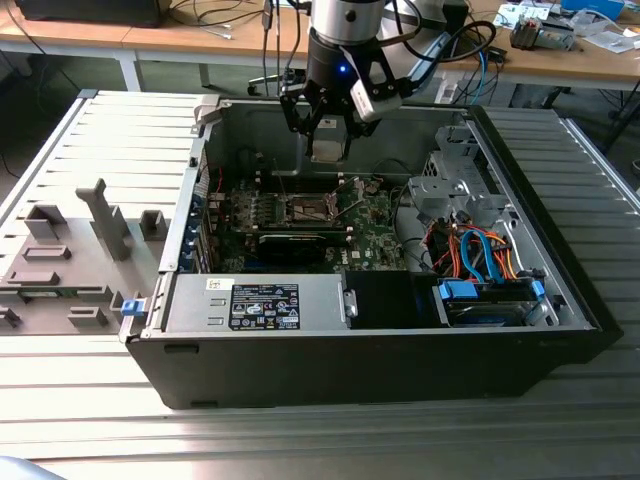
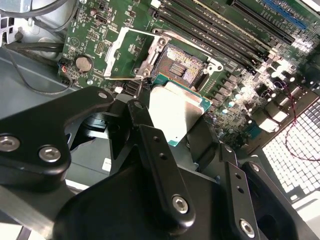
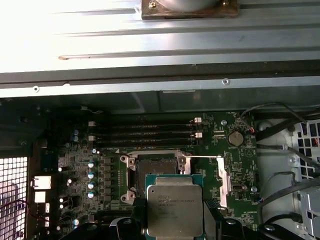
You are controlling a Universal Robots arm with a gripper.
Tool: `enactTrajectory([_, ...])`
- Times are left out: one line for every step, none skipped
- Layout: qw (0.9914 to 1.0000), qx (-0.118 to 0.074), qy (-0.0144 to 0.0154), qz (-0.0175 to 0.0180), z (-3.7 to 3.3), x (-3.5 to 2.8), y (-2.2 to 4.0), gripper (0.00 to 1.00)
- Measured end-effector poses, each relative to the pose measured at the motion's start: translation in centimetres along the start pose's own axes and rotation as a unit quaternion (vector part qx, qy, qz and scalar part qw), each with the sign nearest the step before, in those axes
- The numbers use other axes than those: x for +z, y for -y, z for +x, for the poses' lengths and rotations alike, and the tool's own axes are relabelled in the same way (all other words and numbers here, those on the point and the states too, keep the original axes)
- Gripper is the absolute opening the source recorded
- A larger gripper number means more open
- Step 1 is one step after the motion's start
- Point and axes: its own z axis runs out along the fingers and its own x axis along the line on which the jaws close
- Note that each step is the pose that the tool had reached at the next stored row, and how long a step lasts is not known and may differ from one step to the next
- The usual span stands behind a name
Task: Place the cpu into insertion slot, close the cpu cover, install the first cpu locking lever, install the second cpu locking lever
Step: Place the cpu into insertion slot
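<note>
In both wrist views the cpu point(image 2: 175, 112) point(image 3: 175, 205) is a flat square chip with a silvery top, held between black fingers point(image 2: 145, 125) of my gripper point(image 2: 176, 122) point(image 3: 175, 225), which is shut on it. The chip hangs above the green board, just beside the insertion slot point(image 2: 182, 62) point(image 3: 155, 167), whose dark centre lies bare. The cpu cover point(image 2: 121, 52) point(image 3: 222, 181) stands flipped open at the socket's side, with a thin wire lever point(image 3: 200, 157) raised by it. In the exterior view my gripper point(image 1: 327, 150) hovers inside the open computer case, over the socket point(image 1: 310, 208).
Long black memory slots point(image 3: 145, 131) run beside the socket, and a coin battery point(image 3: 235, 138) sits near the open cover. The case walls point(image 1: 350, 350) ring the board. Cables and a drive cage point(image 1: 480, 250) fill the exterior view's right. A grey fixture point(image 1: 70, 260) lies at its left.
</note>
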Motion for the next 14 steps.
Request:
enactTrajectory([1.00000, 0.000, 0.0000, 0.0000, 0.00, 0.02, 0.00, 0.54])
enactTrajectory([1.00000, 0.000, 0.0000, 0.0000, 0.00, 0.04, 0.00, 0.54])
enactTrajectory([1.00000, 0.000, 0.0000, 0.0000, 0.00, 0.06, 0.00, 0.54])
enactTrajectory([1.00000, 0.000, 0.0000, 0.0000, 0.00, 0.07, 0.01, 0.54])
enactTrajectory([1.00000, 0.000, 0.0000, 0.0000, 0.00, 0.14, 0.01, 0.54])
enactTrajectory([1.00000, 0.000, 0.0000, 0.0000, 0.00, 0.21, 0.02, 0.54])
enactTrajectory([1.00000, 0.000, 0.0000, 0.0000, 0.00, 0.22, 0.02, 0.54])
enactTrajectory([1.00000, 0.000, 0.0000, 0.0000, -0.01, 0.23, 0.02, 0.54])
enactTrajectory([1.00000, 0.000, 0.0000, 0.0000, -0.01, 0.26, 0.02, 0.54])
enactTrajectory([1.00000, 0.000, 0.0000, 0.0000, 0.00, 0.28, 0.02, 0.54])
enactTrajectory([1.00000, 0.000, 0.0000, 0.0000, -0.01, 0.30, 0.03, 0.54])
enactTrajectory([1.00000, 0.000, 0.0000, 0.0000, -0.01, 0.32, 0.03, 0.54])
enactTrajectory([1.00000, 0.000, 0.0000, 0.0000, -0.01, 0.33, 0.03, 0.54])
enactTrajectory([1.00000, 0.000, 0.0000, 0.0000, -0.01, 0.35, 0.03, 0.54])
